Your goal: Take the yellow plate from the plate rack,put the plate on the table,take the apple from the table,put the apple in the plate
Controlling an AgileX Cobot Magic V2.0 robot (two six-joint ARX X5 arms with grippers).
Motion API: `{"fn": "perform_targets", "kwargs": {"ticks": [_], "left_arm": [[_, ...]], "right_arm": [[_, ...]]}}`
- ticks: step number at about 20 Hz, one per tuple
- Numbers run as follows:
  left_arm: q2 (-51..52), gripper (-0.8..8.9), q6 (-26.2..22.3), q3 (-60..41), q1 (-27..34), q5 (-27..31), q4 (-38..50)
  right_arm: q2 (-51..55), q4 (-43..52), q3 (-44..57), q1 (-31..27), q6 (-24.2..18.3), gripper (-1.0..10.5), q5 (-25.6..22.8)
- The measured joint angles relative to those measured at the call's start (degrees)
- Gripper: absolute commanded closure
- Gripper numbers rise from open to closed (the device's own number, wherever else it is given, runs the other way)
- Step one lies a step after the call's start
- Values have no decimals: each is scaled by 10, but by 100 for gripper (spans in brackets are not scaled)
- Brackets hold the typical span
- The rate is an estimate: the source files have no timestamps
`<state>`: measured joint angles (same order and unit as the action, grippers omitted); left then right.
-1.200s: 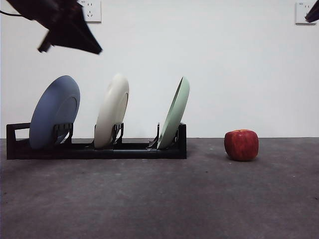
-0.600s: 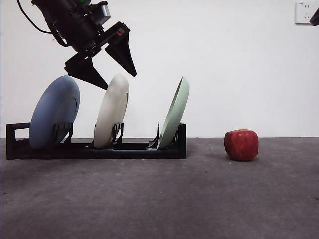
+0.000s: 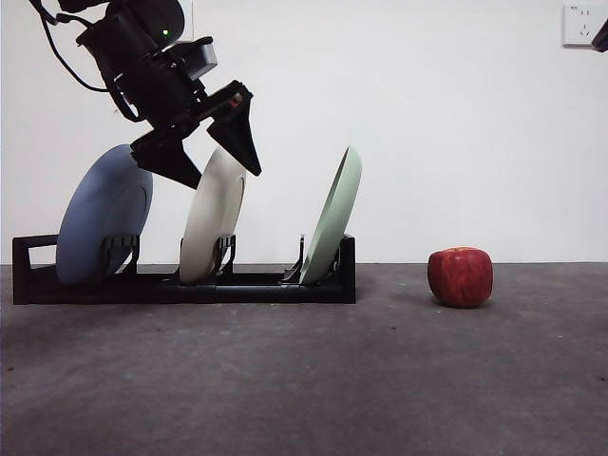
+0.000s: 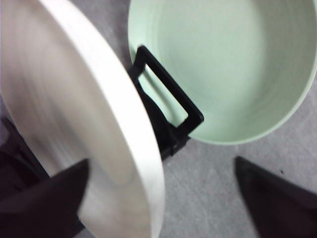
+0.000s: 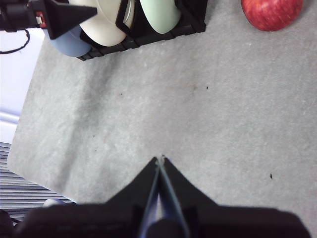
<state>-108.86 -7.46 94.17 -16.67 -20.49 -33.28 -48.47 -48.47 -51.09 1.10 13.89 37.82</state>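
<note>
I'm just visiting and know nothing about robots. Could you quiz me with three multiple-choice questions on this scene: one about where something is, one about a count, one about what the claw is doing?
1. Where is the apple?
A. On the table, apart from the plate rack
B. In the rack
C. On a plate

2. How many plates stand in the plate rack?
A. Two
B. Three
C. Four

3. How is the left claw?
A. Shut on the apple
B. Shut in the air
C. Open, astride the yellow plate's rim

Answers: 1 A, it sits on bare table. 2 B, blue plate, yellow plate, green plate. 3 C, a jaw shows on each side of the rim.
</note>
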Motion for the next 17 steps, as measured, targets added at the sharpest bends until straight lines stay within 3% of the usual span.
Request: {"fn": "perform_targets", "kwargs": {"ticks": [1, 17], "left_arm": [[0, 792, 0, 0, 0, 0, 0], [0, 822, 2, 0, 2, 2, -1]], "right_arm": [[0, 0, 0, 0, 0, 948, 0], [0, -14, 0, 0, 0, 947, 0]]}}
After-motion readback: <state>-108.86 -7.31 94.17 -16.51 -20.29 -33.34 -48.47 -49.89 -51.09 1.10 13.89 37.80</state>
